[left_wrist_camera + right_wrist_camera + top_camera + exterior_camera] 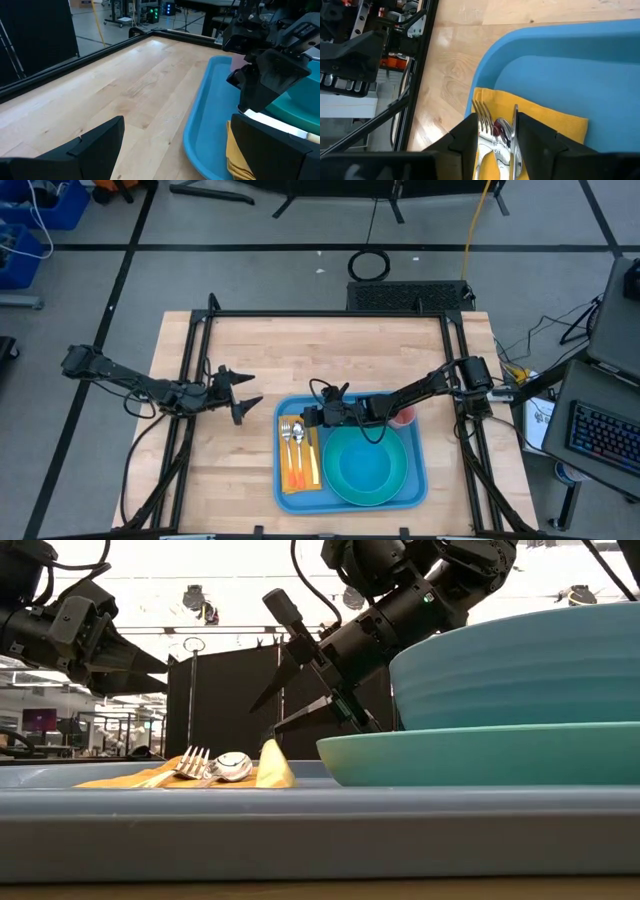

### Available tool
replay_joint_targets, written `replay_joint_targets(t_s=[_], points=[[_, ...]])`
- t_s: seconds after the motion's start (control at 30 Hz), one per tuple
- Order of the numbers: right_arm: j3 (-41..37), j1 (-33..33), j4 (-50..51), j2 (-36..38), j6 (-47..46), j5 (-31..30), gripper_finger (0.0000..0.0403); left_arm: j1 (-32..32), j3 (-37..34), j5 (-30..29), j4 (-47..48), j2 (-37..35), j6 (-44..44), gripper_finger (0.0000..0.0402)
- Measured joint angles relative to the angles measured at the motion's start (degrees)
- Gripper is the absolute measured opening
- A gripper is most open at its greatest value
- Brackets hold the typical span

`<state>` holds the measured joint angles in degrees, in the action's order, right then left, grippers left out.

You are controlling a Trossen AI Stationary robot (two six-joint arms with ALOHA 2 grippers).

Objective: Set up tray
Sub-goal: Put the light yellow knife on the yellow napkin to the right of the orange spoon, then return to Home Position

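The large flat blue plastic tray [415,490] with rounded corners sits at the wooden desk's [250,350] six o'clock, holding a round teal plate [366,468], yellow napkin [309,470], steel fork [285,436] and spoon [297,434]. The right hand [322,394] hovers spread above them; the left hand [243,391] waits spread at nine o'clock.

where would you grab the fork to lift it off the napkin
Probably mid-handle, from straight above. The fork lies flat on the napkin with the spoon close beside it, so the fingers should straddle the narrow handle crosswise, away from the tines.
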<state>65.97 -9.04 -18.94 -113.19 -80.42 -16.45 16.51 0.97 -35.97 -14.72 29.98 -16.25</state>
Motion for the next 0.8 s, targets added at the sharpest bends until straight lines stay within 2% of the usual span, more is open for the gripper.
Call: replay_joint_targets(t_s=[0.8], points=[[-0.02,0.00,-0.50,0.00,-2.82,-1.49,0.0204,0.02,0.00,0.00,-0.02,0.02,-0.44,0.0367]])
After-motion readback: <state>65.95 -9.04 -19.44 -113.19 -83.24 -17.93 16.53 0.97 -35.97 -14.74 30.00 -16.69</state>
